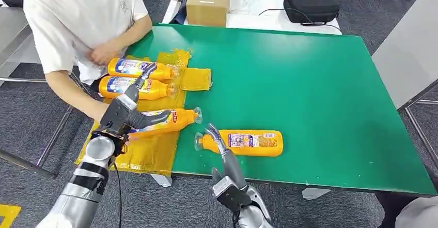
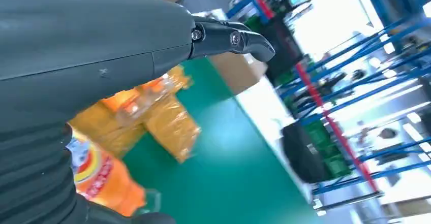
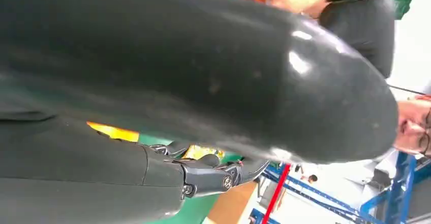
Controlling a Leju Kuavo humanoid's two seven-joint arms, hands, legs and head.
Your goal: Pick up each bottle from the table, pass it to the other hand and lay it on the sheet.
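The left hand [image 1: 125, 115] is open and empty, well above a bottle [image 1: 168, 120] lying on the yellow sheet [image 1: 150, 153]. My guess is the laying-down step is done: the bottle looks to have been passed across already, laid flat and let go. Two more bottles [image 1: 139, 67] lie side by side on the sheet just beyond those fingers.

The right hand [image 1: 227, 161] reaches forward with its fingers spread and holding nothing; the fingertips are just beside the cap end of the last bottle [image 1: 248, 142], which lies on its side on the bare table. That one would be next for a pick-up.

The table [image 1: 310, 93] is green. A person in a white shirt [image 1: 77, 16] sits at its far left corner, near the sheet. Behind it, a cardboard box [image 1: 208, 4] and a black case [image 1: 311, 4] rest on a white surface, with grey carpet around.
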